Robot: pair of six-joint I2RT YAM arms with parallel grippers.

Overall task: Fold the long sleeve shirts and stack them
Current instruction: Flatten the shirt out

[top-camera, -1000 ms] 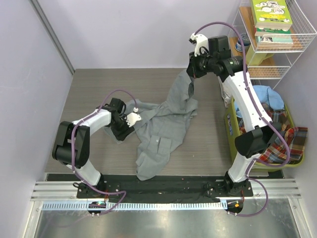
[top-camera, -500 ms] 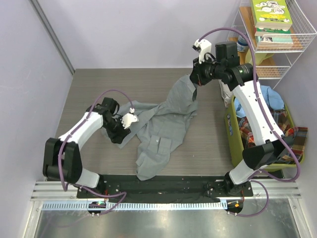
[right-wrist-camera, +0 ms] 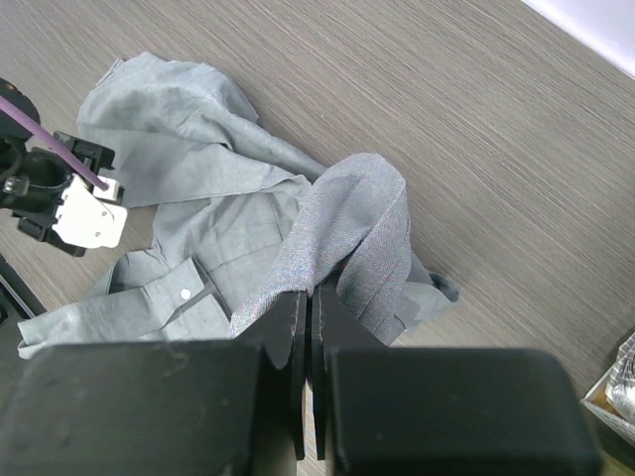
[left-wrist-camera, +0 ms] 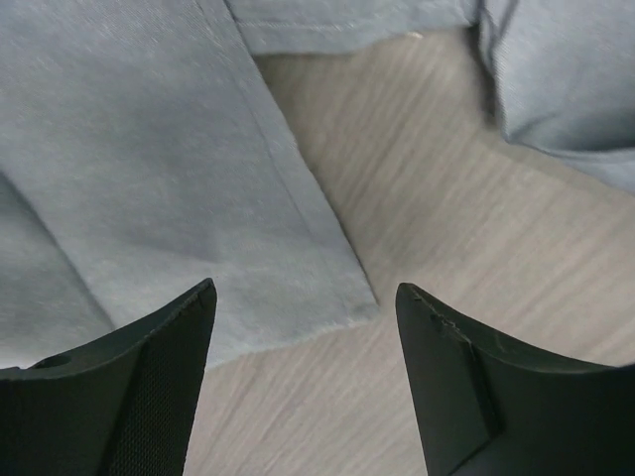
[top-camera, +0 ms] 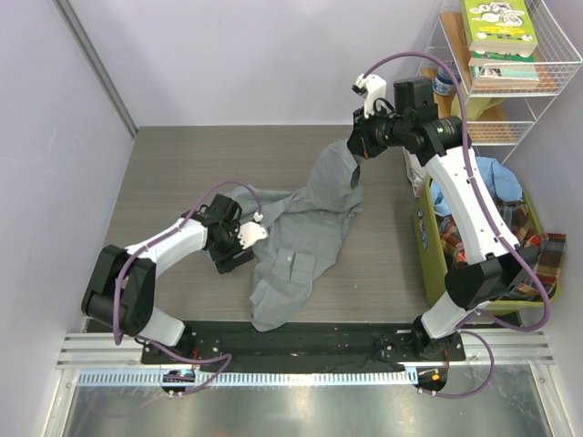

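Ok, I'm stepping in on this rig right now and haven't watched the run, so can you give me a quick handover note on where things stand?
Left pincer: open, empty, low over a loose edge of the grey shirt on the table.
Right pincer: shut on a bunched part of the grey shirt, holding it up at the far side.
Shirts: the grey one lies rumpled mid-table; the light blue shirt and plaid shirt lie in the green bin on the right.
Done: nothing folded or stacked.
To do: spread and fold the grey shirt, then the other two, and stack them.
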